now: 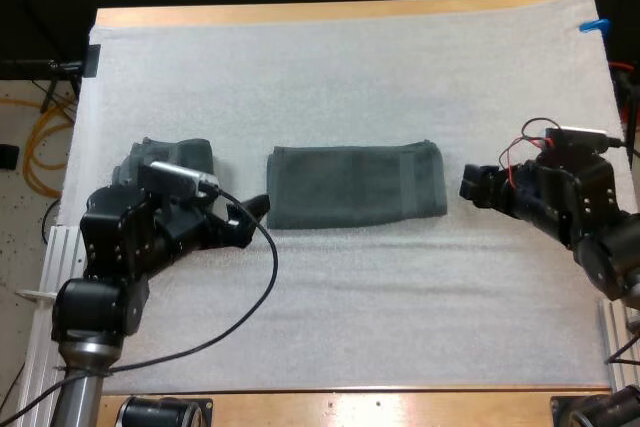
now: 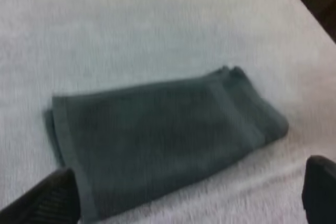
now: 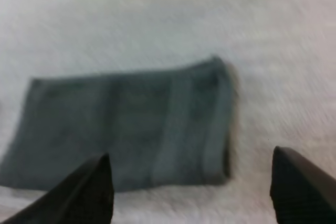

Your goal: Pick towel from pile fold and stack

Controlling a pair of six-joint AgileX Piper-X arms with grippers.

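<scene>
Wooden table [image 1: 300, 13], covered by a white mat [image 1: 350, 77]. We take the folded towel [image 1: 355, 185], near the middle of the mat, as our reference.

Left of the folded towel lies a crumpled towel [image 1: 185, 152], dark grey-green. It is partly hidden behind our left arm, and a strip of bare mat separates the two cloths.

Our left gripper [image 1: 248, 219] sits just off the folded towel's left end, by its near corner, and points toward it. In the left wrist view its fingers [image 2: 52, 200] stand wide apart with nothing held between them. One tip is close to the towel's corner.

The folded towel is the same dark grey-green. It lies flat as a rectangle with its long side running left to right, and a woven band crosses it near the right end.

Right of the folded towel, across a narrow gap of mat, our right gripper [image 1: 467, 187] faces the towel's right end. In the right wrist view its fingers [image 3: 94, 190] are spread apart, clear of the cloth and empty.
</scene>
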